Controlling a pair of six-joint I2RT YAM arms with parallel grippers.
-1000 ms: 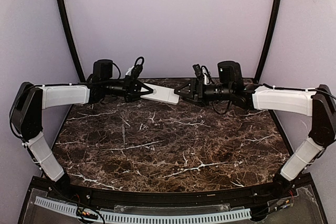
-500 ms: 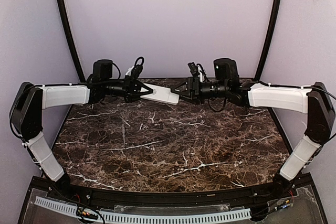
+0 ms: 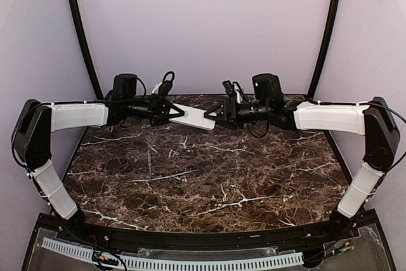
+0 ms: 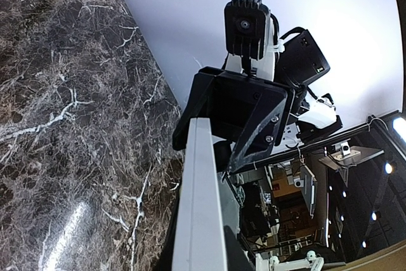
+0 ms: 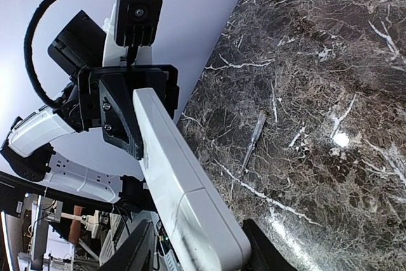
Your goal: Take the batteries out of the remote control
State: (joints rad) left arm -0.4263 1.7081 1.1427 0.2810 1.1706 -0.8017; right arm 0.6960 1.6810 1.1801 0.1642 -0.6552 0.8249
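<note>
My left pincer (image 3: 171, 113) grips one end of the slim white plastic remote control bar (image 3: 195, 117), holding it in the air over the far side of the dark marble table (image 3: 190, 182). My right pincer (image 3: 212, 116) stands spread, its fingers straddling the bar's other end.

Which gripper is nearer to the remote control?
Left, narrowly. The left gripper is shut on one end of the remote control; the right gripper stands open around its other end, contact unclear.
</note>
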